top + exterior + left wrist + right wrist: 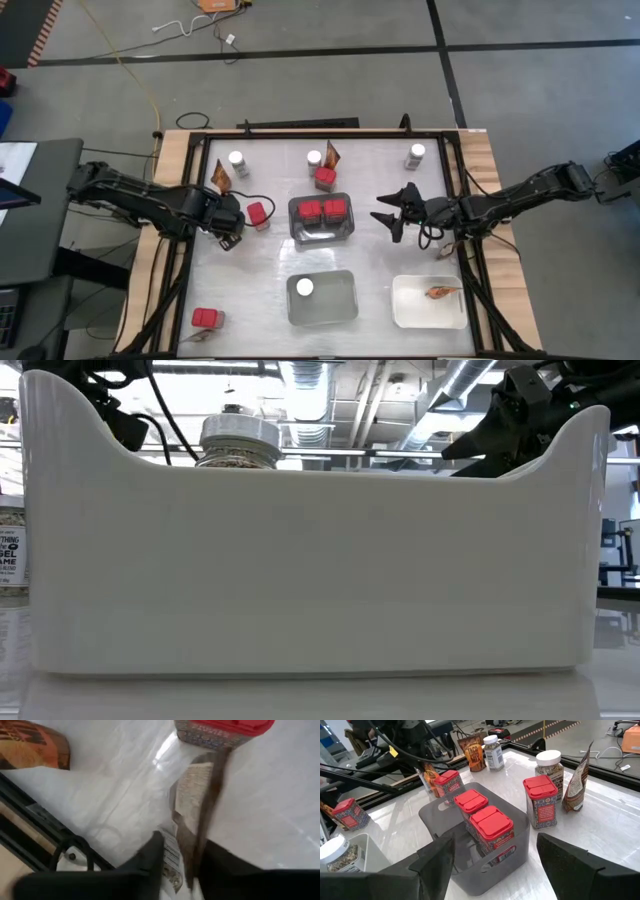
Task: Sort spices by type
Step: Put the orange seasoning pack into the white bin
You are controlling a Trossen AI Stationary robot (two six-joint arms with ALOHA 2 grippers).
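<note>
We see the left gripper (pixel 235 224) low over the glossy white table (pixel 260 290), at its own side. The high view hides what it has. The left wrist view shows it: the two dark fingers (pixel 150 857) have closed in on a flat, thin packet (pixel 197 795), seen edge-on, with printed paper faces and a brown seam. Just beyond it stands a boxy red-lidded container (pixel 220 732).

The right gripper (pixel 392 214) hangs beside the grey tray (pixel 320 237), its jaws wide apart and holding nothing. From its wrist view that tray is smoky, translucent plastic with rounded corners. Two red containers (pixel 482 815) with hinged flat lids stand inside it. A third (pixel 542 800) stands outside, next to a clear jar (pixel 549 767) with a round white lid and a crinkled upright packet (pixel 577 782).

Only the high view shows both front trays whole. A pale tray (pixel 335 310) holds one white-lidded jar (pixel 305 287), and a white tray (pixel 415 312) holds an orange-brown packet (pixel 438 291). Three more jars stand along the far edge.

The low view is filled by a smooth white tray wall (pixel 300 560), with a ribbed jar lid (pixel 238 430) above its rim.
</note>
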